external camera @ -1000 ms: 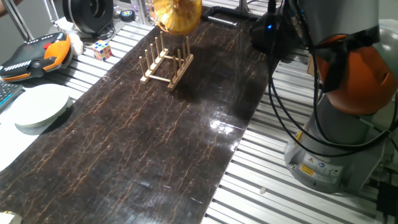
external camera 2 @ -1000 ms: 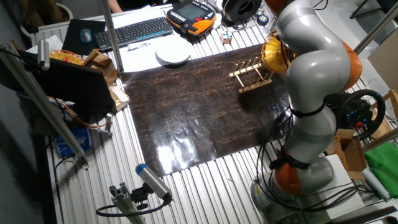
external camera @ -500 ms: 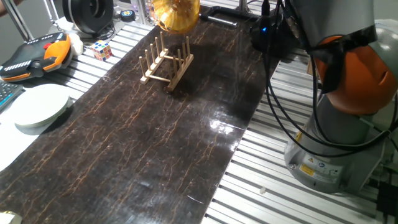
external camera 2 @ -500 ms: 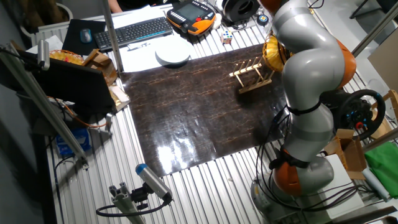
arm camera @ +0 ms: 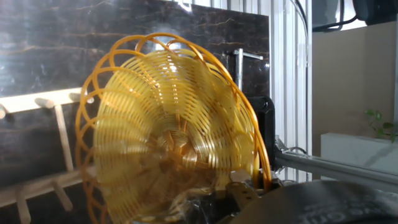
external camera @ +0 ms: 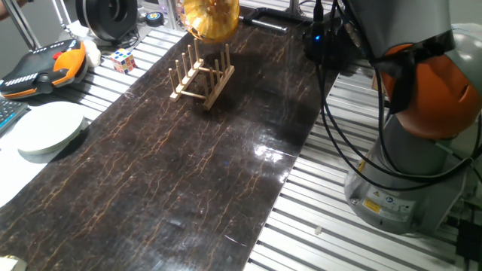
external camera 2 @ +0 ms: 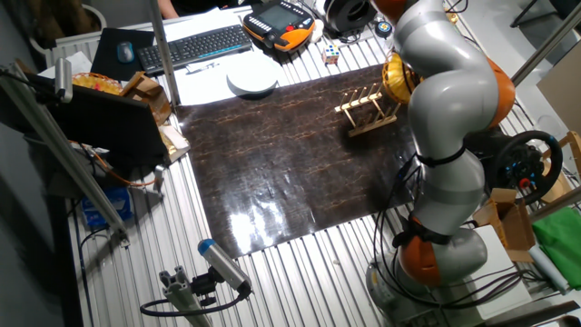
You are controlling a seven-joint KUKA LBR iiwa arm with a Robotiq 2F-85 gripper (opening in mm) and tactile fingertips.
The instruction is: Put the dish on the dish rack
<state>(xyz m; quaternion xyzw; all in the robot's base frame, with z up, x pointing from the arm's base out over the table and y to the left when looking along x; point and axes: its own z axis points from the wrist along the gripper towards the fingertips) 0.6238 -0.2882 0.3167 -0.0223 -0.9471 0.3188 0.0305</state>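
Yellow dish (arm camera: 168, 130) held on edge in the claw (arm camera: 214, 196), above the dish rack (external camera: 201, 76).

The yellow dish (external camera 2: 396, 80) hangs on edge just right of the wooden dish rack (external camera 2: 366, 111) (its holder hidden behind the arm (external camera 2: 445, 82)).
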